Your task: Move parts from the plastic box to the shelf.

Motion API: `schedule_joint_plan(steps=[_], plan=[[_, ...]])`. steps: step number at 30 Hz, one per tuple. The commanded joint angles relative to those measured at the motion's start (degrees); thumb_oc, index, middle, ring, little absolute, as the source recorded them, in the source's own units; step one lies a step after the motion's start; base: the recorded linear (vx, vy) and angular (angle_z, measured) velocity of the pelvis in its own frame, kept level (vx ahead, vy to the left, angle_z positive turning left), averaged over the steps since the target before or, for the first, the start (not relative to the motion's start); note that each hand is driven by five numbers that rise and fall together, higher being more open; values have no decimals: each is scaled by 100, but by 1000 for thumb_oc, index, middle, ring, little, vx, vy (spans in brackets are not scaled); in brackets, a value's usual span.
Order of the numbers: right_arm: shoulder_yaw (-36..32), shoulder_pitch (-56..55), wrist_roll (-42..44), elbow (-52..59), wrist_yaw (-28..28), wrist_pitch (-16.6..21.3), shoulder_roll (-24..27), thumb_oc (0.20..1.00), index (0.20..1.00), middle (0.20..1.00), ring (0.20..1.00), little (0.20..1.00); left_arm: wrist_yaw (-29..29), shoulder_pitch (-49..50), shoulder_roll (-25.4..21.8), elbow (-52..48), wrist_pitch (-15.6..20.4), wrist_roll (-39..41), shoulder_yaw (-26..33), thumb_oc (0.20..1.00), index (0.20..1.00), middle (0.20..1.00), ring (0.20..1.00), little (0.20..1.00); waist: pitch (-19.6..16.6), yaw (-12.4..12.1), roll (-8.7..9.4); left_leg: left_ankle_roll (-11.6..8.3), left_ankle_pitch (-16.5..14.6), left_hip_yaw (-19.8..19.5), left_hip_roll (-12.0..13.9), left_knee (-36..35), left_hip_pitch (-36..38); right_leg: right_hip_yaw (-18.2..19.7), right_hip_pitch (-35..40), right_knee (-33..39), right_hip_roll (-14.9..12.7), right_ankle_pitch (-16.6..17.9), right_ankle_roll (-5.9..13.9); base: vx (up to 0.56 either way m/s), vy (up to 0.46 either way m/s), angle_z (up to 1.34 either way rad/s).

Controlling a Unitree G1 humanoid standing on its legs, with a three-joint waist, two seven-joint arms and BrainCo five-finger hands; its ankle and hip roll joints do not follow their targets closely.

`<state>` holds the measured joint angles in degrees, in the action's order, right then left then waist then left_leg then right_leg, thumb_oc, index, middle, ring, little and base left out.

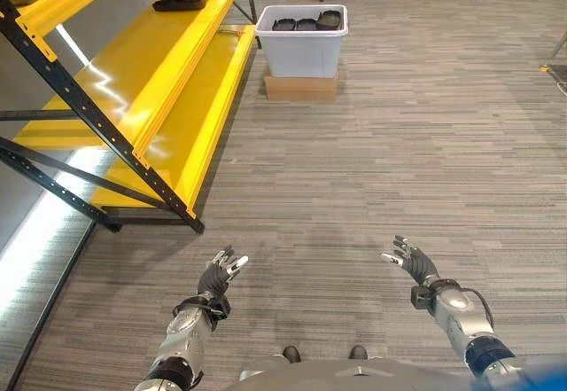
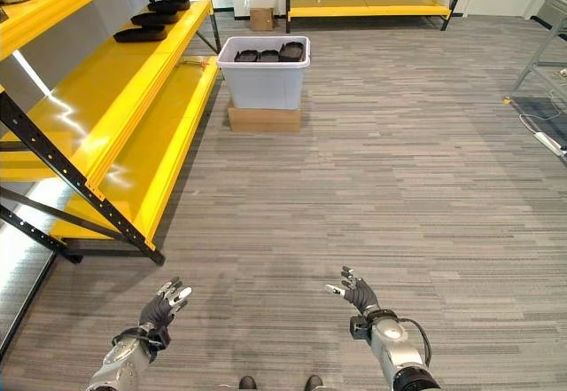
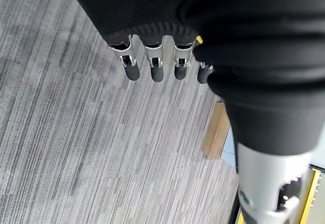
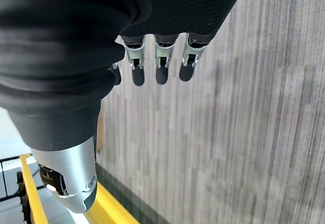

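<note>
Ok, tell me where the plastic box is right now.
In the left eye view the plastic box stands on the floor ahead of the robot, on a flat cardboard box, just right of the far end of the yellow shelf, with dark parts inside.

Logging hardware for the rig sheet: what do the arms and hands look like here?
Silver-grey arms. Left hand and right hand each have silver fingers with dark tips; dark ribbed covers wrap the hand backs and wrists. A black cable loops by the right wrist.
</note>
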<state>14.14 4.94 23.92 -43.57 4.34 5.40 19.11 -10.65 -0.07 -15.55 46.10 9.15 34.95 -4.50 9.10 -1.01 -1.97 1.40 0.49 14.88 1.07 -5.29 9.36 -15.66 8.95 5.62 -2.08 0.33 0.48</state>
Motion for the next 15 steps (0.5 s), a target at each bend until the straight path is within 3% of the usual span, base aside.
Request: schedule_joint_plan(steps=[1, 5, 6, 15], plan=[[67, 307, 120, 43, -152, 209, -24, 1000, 1000, 1000, 1000, 1000, 284, -312, -179, -20, 71, -513, -117, 1000, 1000, 1000, 1000, 1000, -95, -74, 189, -341, -289, 133, 284, 29, 84, -150, 88, -62, -465, -63, 495, 0, 0, 0], [67, 307, 120, 43, -152, 209, -24, 1000, 1000, 1000, 1000, 1000, 284, -312, -179, -20, 71, -513, -117, 1000, 1000, 1000, 1000, 1000, -95, -74, 189, -341, -289, 133, 284, 29, 84, -150, 88, -62, -465, -63, 495, 7, 20, 0], [120, 334, -11, 183, -298, 137, -20, 1000, 1000, 1000, 1000, 1000, 356, -307, -153, 52, -113, -333, -156, 1000, 1000, 1000, 1000, 1000, -88, -57, 155, -333, -278, 141, 270, 29, 85, -166, 103, -62, -459, -75, 485, 34, 88, 0], [127, 354, 43, 153, -348, 187, -30, 1000, 1000, 1000, 1000, 1000, 367, -357, -128, 61, -85, -364, -199, 1000, 1000, 1000, 1000, 1000, -50, -63, 200, -263, -300, 131, 222, 29, 78, -139, 84, -172, -496, -100, 508, 22, 69, 0]])
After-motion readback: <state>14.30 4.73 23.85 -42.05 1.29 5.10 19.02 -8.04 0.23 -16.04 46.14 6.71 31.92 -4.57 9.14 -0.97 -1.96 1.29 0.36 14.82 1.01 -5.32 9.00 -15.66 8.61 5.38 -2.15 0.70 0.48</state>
